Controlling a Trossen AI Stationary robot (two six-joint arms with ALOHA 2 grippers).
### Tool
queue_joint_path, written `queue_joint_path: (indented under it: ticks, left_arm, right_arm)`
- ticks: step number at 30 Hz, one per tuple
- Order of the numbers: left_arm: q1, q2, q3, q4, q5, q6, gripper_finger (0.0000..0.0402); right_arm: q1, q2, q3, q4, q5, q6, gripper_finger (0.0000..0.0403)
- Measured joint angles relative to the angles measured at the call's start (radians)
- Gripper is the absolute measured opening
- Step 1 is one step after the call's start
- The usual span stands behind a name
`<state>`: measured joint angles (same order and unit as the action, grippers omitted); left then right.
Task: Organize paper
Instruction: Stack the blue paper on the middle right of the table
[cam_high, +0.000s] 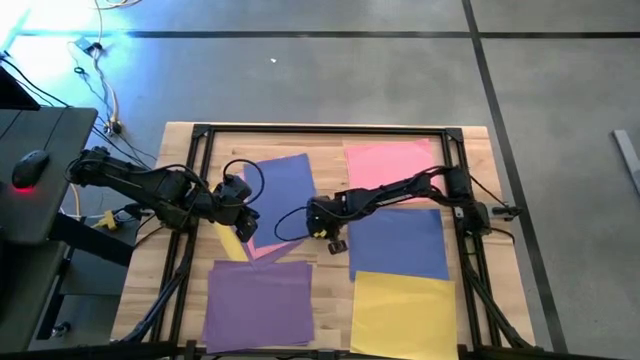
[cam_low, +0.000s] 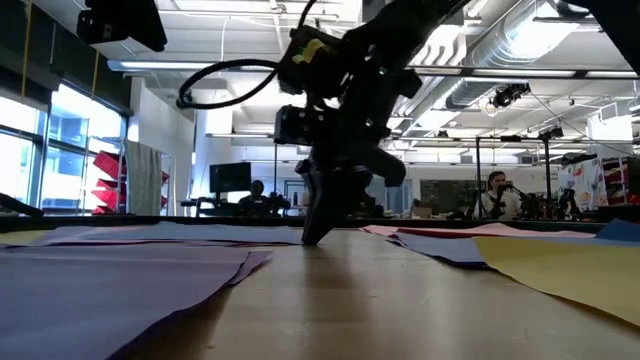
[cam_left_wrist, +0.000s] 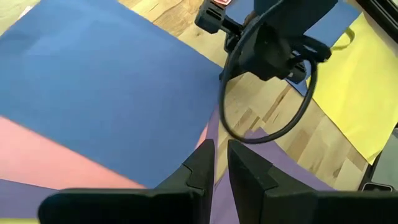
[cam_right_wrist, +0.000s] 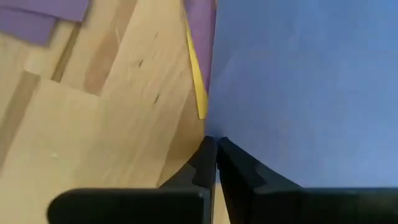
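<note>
Purple sheet (cam_low: 110, 290) fills the foreground of the low view, flat on the wooden table (cam_high: 330, 300), with a yellow sheet (cam_high: 404, 315) beside it at the near edge. Sorted-looking sheets lie edge to edge on the right side: pink sheet (cam_high: 390, 165) at the far end, then a blue sheet (cam_high: 400, 245), then the yellow. A second blue sheet (cam_high: 278, 195) lies skewed left of centre over a loose pile, with pink and yellow corners poking out beneath. Right gripper (cam_high: 335, 240) is down at table level on bare wood beside the skewed blue sheet's edge, fingers pressed together; nothing visibly pinched, probably placed to catch or nudge that edge. Left gripper (cam_high: 243, 222) sits over the skewed pile, fingers nearly together, raised clear of it; no paper shows between the fingers.
</note>
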<state>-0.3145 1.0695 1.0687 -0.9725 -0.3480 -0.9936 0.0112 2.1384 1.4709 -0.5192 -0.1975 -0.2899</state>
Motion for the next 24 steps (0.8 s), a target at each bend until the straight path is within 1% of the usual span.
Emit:
queue_joint_path:
  ticks: [1,4,5,6,7,9,11,14,17,20,22,24]
  left_arm:
    - [0.0,0.0,0.0,0.001,0.001,0.0,0.0026]
    - [-0.002,0.0,0.0,0.001,0.002,0.0,0.0026]
    - [-0.002,0.0,0.0,0.0,-0.001,0.001,0.0026]
    - [-0.002,0.0,0.0,0.001,-0.006,0.001,0.0026]
    - [-0.003,0.0,0.0,0.0,-0.008,0.001,0.0026]
    - [-0.003,0.0,0.0,0.0,-0.009,0.002,0.0026]
    - [-0.003,0.0,0.0,0.0,-0.01,0.008,0.0026]
    - [-0.003,0.0,0.0,0.001,-0.008,0.019,0.0026]
    - [-0.003,0.0,0.0,0.001,-0.005,0.019,0.0026]
    - [-0.003,0.0,0.0,0.0,-0.001,0.019,0.0026]
    - [-0.003,0.0,0.0,0.0,-0.002,0.019,0.0026]
    - [-0.003,0.0,0.0,0.0,-0.002,0.019,0.0026]
  right_arm:
    - [-0.005,-0.008,0.012,-0.024,-0.085,0.008,0.0]
    - [-0.022,-0.037,0.051,-0.043,-0.398,0.024,0.0]
    - [-0.024,-0.045,0.061,-0.048,-0.444,0.024,0.0]
    - [-0.025,-0.052,0.067,-0.052,-0.435,0.027,0.0]
    - [-0.027,-0.053,0.067,-0.055,-0.386,0.034,0.0]
    - [-0.029,-0.046,0.064,-0.054,-0.242,0.035,0.0]
    - [-0.027,-0.045,0.063,-0.048,-0.148,-0.003,0.0003]
    - [-0.014,-0.047,0.054,-0.02,-0.147,-0.103,0.0031]
    - [0.0,-0.045,0.033,-0.008,-0.149,-0.14,0.0086]
    - [0.007,-0.047,0.005,0.064,-0.123,-0.141,0.0159]
    - [0.003,-0.047,-0.03,0.118,-0.078,-0.102,0.0213]
    - [-0.005,-0.047,-0.065,0.17,-0.064,-0.058,0.0265]
